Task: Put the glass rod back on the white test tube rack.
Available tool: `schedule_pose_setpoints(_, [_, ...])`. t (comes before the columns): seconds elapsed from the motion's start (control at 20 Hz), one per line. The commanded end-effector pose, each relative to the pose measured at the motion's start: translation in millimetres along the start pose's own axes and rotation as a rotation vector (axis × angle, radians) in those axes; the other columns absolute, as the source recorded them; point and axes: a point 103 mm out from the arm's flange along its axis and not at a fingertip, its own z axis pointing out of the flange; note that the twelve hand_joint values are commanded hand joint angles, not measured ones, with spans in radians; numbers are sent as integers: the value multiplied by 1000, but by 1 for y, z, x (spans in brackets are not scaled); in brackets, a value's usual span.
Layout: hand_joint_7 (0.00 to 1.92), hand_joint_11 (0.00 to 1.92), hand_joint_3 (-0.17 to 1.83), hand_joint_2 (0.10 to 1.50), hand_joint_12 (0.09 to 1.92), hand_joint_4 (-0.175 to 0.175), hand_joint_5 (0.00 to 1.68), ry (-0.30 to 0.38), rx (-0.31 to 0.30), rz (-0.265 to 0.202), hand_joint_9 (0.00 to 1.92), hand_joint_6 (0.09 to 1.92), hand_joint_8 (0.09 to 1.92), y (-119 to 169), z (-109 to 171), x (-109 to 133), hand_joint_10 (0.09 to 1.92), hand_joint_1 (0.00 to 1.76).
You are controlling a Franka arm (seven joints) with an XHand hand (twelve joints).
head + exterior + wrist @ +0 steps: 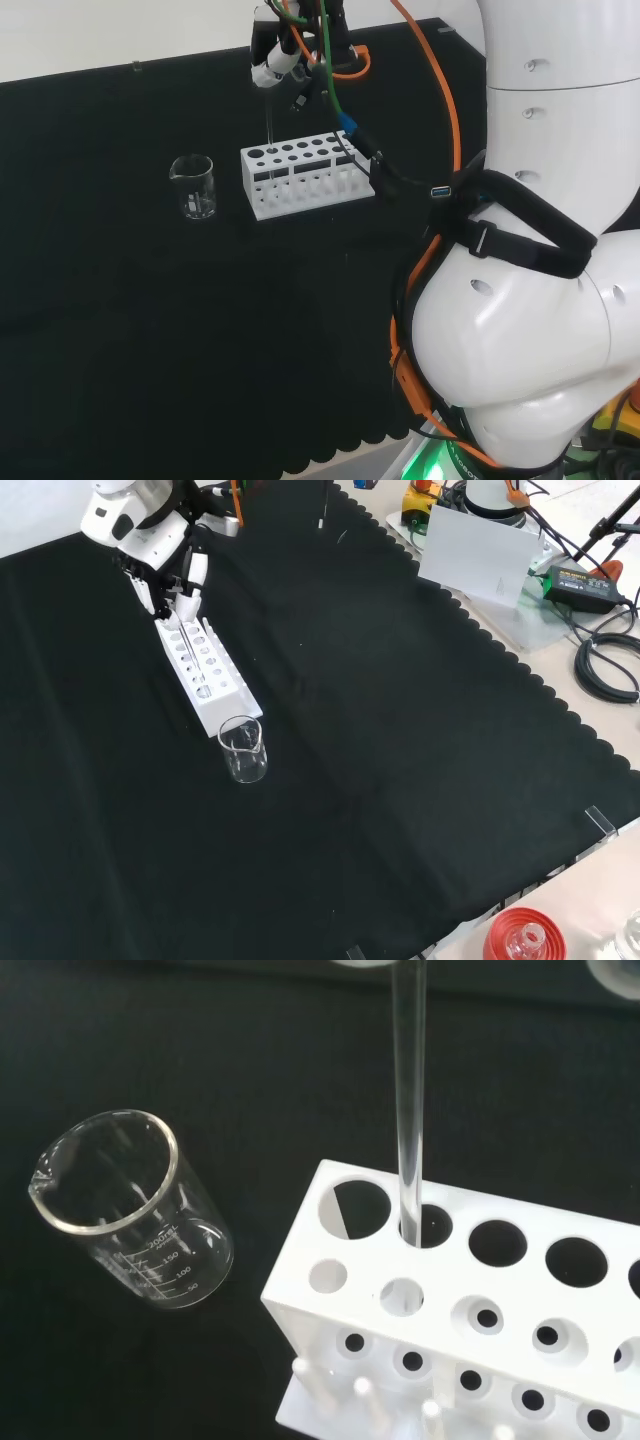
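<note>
Hand (165,565) at front view's upper left, fingers apparently pinching glass rod (408,1110); tip sat in white rack (470,1290) hole, beaker (130,1210) beside.

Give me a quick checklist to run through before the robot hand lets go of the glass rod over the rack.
1. Robot hand holds the glass rod from above: ok, fingers are curled on its top in the front view.
2. Rod tip is inside a hole of the white rack: ok, in the wrist view it passes into the second large hole from the end by the beaker.
3. Rod roughly upright: ok.
4. Rod tip resting at the rack's bottom: cannot tell.
5. Beaker stands apart from the rack: ok.
6. Rack sits flat on the black cloth: ok.
</note>
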Motion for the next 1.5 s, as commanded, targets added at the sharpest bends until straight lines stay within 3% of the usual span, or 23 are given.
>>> schedule_pose_setpoints(0.05, [1123,1816,-164,1121,426,-159,884,10,11,-10,1815,986,858,-3,0,0,254,1273])
schedule_pose_setpoints(0.15, [1025,1846,-173,1081,407,-171,750,18,11,-8,1818,1031,901,-4,-1,0,232,1259])
schedule_pose_setpoints(0.5, [861,1918,-175,1034,388,-175,579,35,-7,9,1859,1045,888,-10,-9,-1,147,1226])
schedule_pose_setpoints(1.0, [812,1920,-175,1021,484,-175,529,29,-16,22,1897,1025,871,-21,-18,-1,97,1234])
schedule_pose_setpoints(1.25, [804,1920,-175,1019,502,-175,528,-22,-8,22,1904,1022,868,-26,-31,11,92,1236])
schedule_pose_setpoints(1.5, [796,1920,-175,1018,507,-175,529,19,-38,12,1907,1020,866,-30,-27,1,89,1238])
